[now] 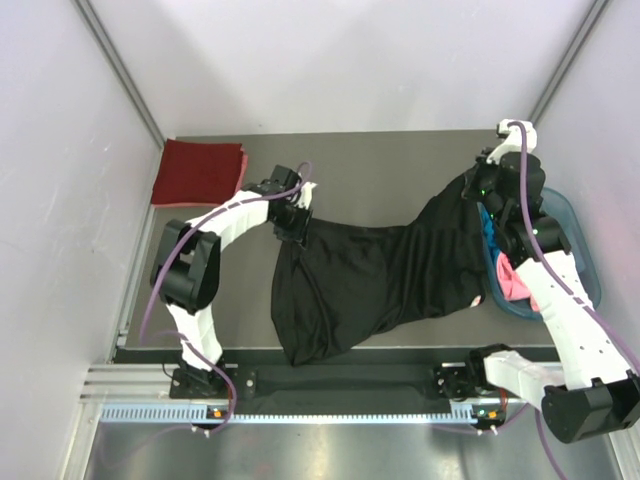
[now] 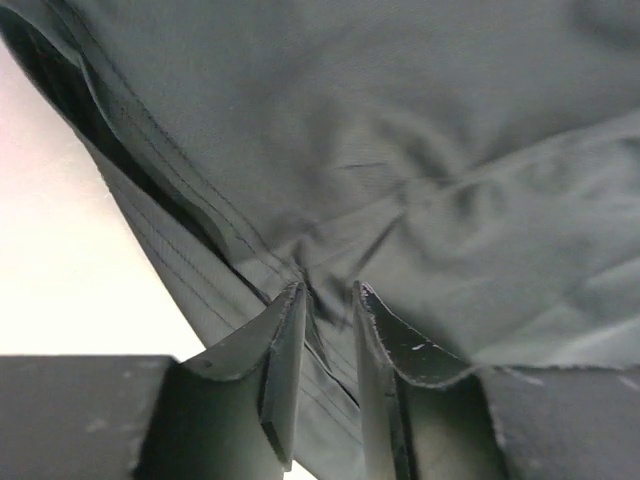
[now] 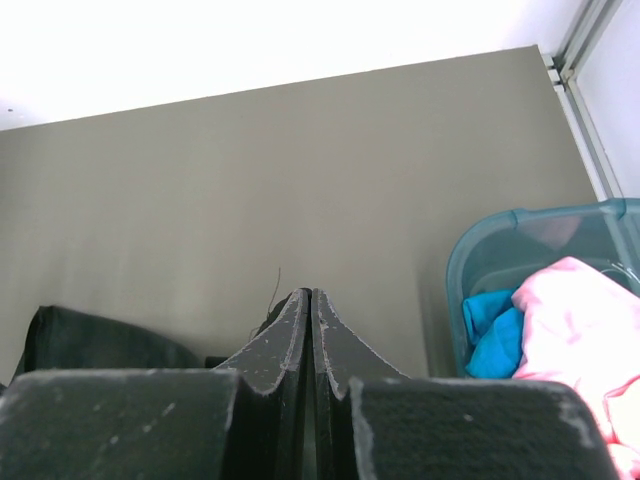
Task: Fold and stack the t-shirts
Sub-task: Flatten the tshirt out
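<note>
**Big black shirt lies across the surface**

The grey surface holds a big black t-shirt, spread out from one arm to the other. A teal basket sits at the right edge. A dark red t-shirt lies folded in the far left corner. A pink t-shirt and a blue t-shirt are in the basket. The left tool is a little apart over the black shirt's hem. The right tool is pressed together by the shirt's raised end. I cannot tell if it pinches the cloth.
</note>
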